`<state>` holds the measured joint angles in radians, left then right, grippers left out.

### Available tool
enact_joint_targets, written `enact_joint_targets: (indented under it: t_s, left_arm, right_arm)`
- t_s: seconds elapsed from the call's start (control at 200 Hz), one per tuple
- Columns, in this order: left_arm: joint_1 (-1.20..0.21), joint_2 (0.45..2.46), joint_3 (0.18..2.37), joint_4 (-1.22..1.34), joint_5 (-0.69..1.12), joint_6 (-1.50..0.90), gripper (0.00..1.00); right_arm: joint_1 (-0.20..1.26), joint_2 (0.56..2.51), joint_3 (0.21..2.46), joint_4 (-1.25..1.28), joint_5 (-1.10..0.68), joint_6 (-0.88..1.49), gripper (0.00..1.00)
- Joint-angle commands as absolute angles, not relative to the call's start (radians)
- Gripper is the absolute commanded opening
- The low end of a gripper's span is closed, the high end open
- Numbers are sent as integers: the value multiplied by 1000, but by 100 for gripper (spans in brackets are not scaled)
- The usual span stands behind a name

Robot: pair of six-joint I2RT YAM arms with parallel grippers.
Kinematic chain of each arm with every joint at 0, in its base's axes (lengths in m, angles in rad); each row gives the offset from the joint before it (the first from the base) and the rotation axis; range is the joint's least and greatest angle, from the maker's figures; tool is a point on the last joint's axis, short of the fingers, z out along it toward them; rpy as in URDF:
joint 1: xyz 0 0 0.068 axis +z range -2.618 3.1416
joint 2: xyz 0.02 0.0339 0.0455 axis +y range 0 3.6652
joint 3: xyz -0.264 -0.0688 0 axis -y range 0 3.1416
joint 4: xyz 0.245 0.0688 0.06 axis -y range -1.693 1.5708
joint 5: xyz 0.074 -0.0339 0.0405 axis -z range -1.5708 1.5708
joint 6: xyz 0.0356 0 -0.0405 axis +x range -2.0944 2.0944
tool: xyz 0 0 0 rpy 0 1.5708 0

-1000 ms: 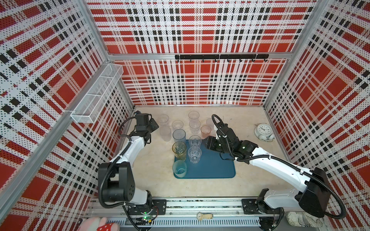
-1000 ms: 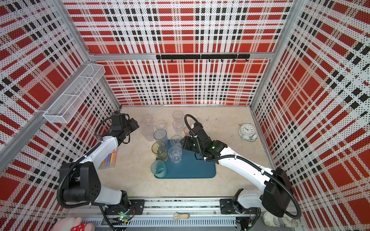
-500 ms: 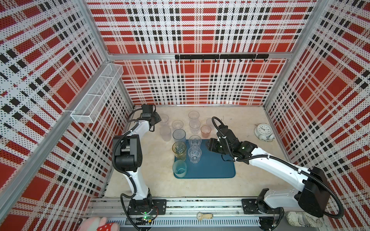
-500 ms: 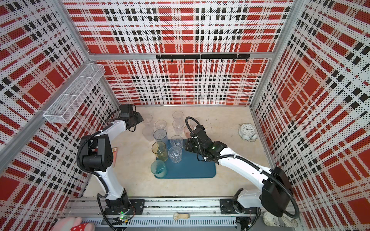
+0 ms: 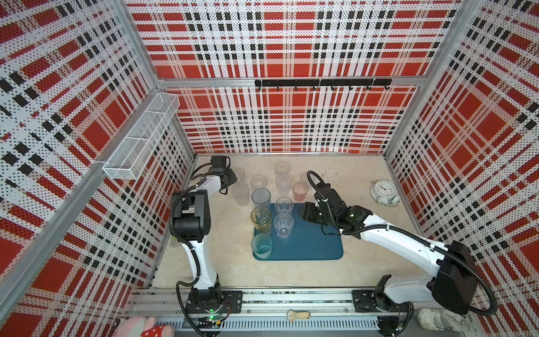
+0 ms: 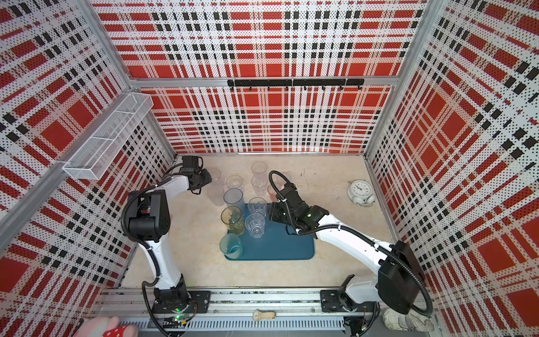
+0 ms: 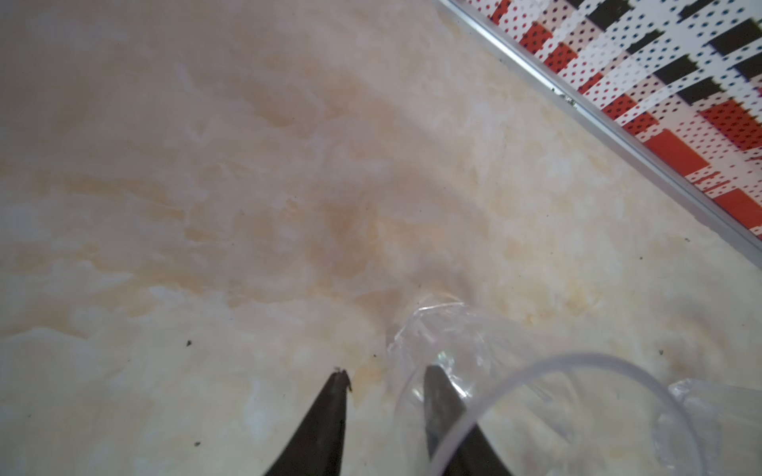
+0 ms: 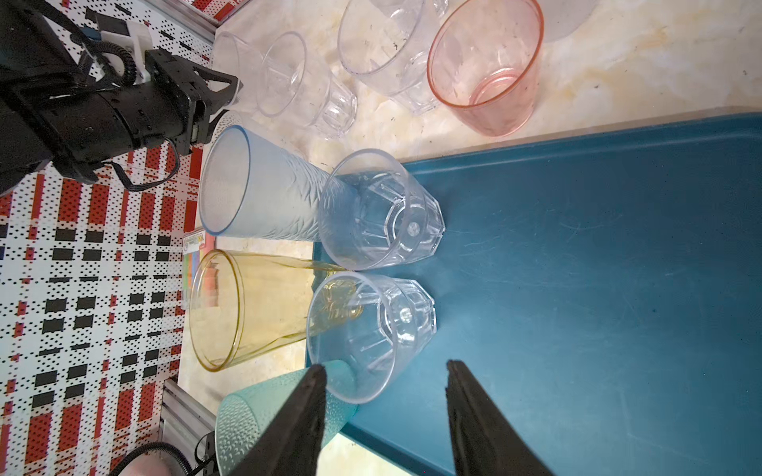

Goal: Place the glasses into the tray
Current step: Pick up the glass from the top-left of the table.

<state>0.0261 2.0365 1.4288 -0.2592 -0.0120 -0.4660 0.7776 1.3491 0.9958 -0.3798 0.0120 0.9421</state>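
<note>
The left gripper [image 5: 232, 179] reaches to the far left corner of the worktop [image 5: 364, 262], where a clear glass [image 5: 238, 175] stands. The left wrist view shows why it sits so low: one finger [image 7: 437, 395] is inside the rim and the other is outside, with a narrow gap between them. They straddle the wall but do not appear to pinch it, which looks like a rim grasp about to be made. The right gripper [image 8: 383, 369] hangs over the far part of the tray [image 5: 315, 245], its jaws about half open and empty, likely kept clear of the loaded glasses. Four of the glasses stand on the tray's left side: a teal glass [image 5: 261, 246] at the near left corner, an amber glass [image 5: 261, 218], and two faceted glasses [image 5: 283, 226] beside them. This leaves the right side free for more. A grey-blue glass [image 5: 261, 198] stands just beyond the tray's far left corner. A pink glass [image 5: 299, 191] and several clear ones wait near the far edge of the worktop. The worktop is beige and marbled and is enclosed by perforated red plaid walls. A wire basket [image 5: 140, 137] hangs on the left wall, a hook rail [image 5: 320, 82] runs along the back, and an alarm clock [image 5: 383, 191] sits near the right edge.
</note>
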Motion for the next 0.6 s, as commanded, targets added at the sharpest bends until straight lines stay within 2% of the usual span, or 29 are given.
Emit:
enact_joint_targets:
  t_s: [0.0, 0.175, 0.441, 0.596]
  left_arm:
    - [20, 2063, 1465, -282, -41, -451, 33]
    - [20, 2062, 1482, -283, -50, -455, 26]
    - [24, 2064, 1499, -283, -25, -464, 2]
    - [34, 2030, 1489, -284, -9, -468, 0]
  right_arm:
    - [772, 1365, 977, -347, -5, 958, 50]
    - [773, 1365, 971, -342, -11, 960, 50]
    - [773, 1356, 959, -336, -12, 966, 50]
    - [773, 1352, 959, -340, -8, 965, 50]
